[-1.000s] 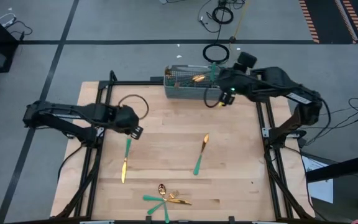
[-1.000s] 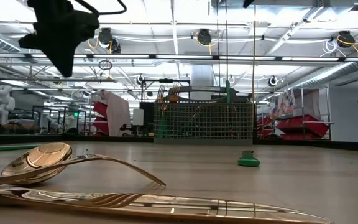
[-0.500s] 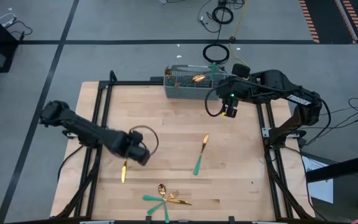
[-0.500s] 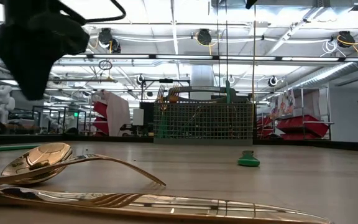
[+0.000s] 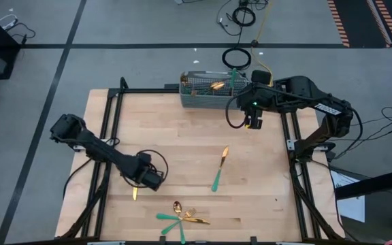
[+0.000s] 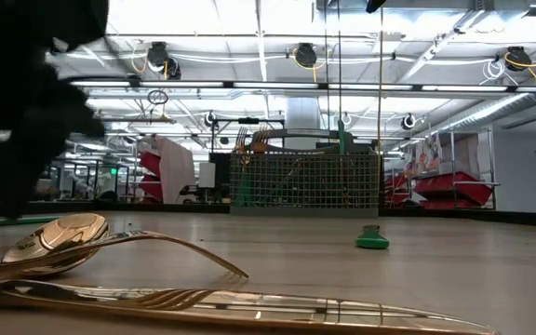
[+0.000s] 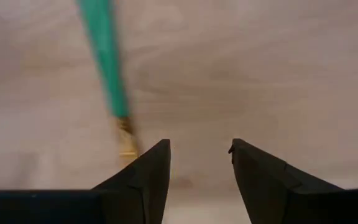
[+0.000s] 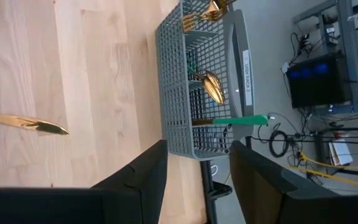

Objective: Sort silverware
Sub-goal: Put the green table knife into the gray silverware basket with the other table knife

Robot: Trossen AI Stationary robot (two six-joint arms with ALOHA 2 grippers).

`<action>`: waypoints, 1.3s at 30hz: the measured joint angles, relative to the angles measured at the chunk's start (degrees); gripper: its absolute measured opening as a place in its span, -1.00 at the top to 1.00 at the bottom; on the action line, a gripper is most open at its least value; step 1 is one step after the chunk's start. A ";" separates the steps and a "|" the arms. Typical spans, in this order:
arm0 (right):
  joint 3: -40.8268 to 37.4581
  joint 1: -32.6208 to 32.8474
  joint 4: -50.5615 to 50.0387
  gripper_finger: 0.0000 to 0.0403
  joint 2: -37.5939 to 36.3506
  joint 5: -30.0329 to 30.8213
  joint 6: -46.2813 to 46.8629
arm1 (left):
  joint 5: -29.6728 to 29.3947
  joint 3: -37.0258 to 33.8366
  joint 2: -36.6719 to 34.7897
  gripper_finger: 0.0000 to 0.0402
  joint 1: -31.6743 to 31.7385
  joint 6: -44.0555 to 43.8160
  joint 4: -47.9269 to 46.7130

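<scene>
The silverware has gold heads and teal handles. One piece (image 5: 135,193) lies at the table's left, and my left gripper (image 5: 150,180) hovers low over it, open. In the left wrist view its teal handle (image 7: 106,62) runs just beside one finger, not between the fingers (image 7: 199,149). A knife (image 5: 220,168) lies mid-table. A spoon (image 6: 54,237), a fork and a knife lie heaped at the near edge. My right gripper (image 5: 253,122) hangs open and empty by the right end of the grey mesh caddy (image 5: 206,95), which holds several pieces (image 8: 209,87).
A black frame rail (image 5: 286,136) borders the table on the right and another (image 5: 107,136) on the left. Bare wood (image 5: 182,143) lies between the caddy and the loose pieces. Cables (image 5: 237,58) lie on the floor beyond the far edge.
My left gripper has swung from the table's left side toward the near edge and come down low over the left piece, which stays flat where it was. My right gripper has drawn a little away from the caddy toward the near edge.
</scene>
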 joint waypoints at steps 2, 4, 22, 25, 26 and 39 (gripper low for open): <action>0.00 0.00 0.10 0.20 0.00 0.01 -0.47 | 2.33 -2.14 0.01 0.11 0.75 -0.06 -1.46; 0.00 0.00 0.07 0.20 0.00 0.01 -0.49 | 2.89 -2.76 -0.47 0.11 1.38 -0.02 -2.33; 0.07 0.00 0.39 0.20 -0.02 0.05 -1.55 | 2.35 -8.16 -3.20 0.11 5.70 4.97 3.71; 0.07 0.00 0.22 0.20 -0.02 0.08 -1.37 | 2.85 -11.18 -3.75 0.12 6.23 4.44 7.33; 0.09 0.00 0.12 0.20 -0.02 0.08 -1.16 | 3.04 -11.50 -3.75 0.14 6.33 3.52 7.45; 0.09 0.00 -0.23 0.20 -0.02 0.01 1.00 | 1.65 -12.36 -4.01 0.93 7.57 9.12 7.93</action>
